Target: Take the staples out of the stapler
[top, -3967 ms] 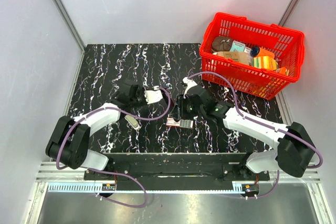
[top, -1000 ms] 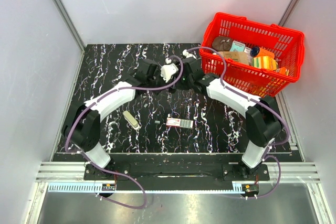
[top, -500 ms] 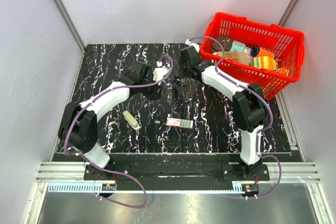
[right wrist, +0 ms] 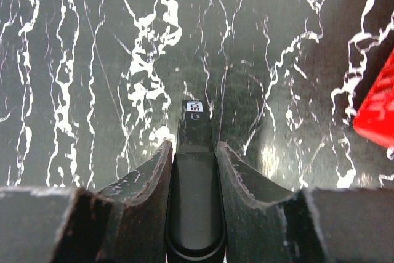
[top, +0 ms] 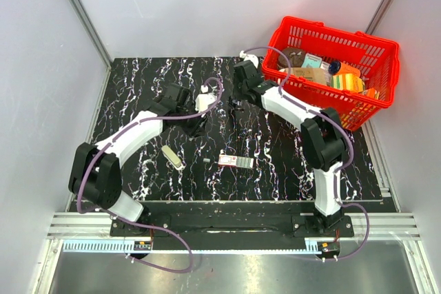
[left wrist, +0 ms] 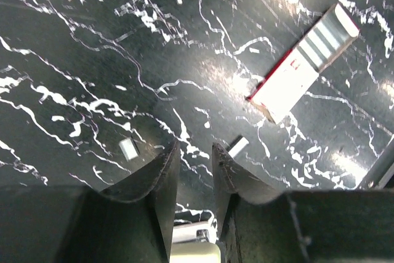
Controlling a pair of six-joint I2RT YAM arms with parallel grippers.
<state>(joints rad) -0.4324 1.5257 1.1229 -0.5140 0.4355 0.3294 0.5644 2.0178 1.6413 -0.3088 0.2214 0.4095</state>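
My right gripper [top: 236, 104] [right wrist: 192, 146] is shut on the black stapler [right wrist: 194, 195], held lengthwise between the fingers with its labelled tip sticking out over the back of the table. My left gripper [top: 196, 123] [left wrist: 194, 147] hangs just left of it, its jaws a narrow gap apart with only bare table between the tips. A tiny grey strip of staples [left wrist: 239, 146] [top: 205, 162] lies on the table just right of the left fingertips. A second small grey piece [left wrist: 128, 148] lies to their left.
A small red-and-white box [top: 236, 162] [left wrist: 301, 60] lies mid-table. A short beige-silver piece [top: 173, 158] lies left of it, and a similar pale shape shows low between the left jaws. A red basket [top: 324, 105] [right wrist: 378, 109] of goods stands at the back right.
One second ago both grippers met at the back middle. My left gripper has drawn away to the left and nearer. My right gripper has stayed at the back with the stapler.
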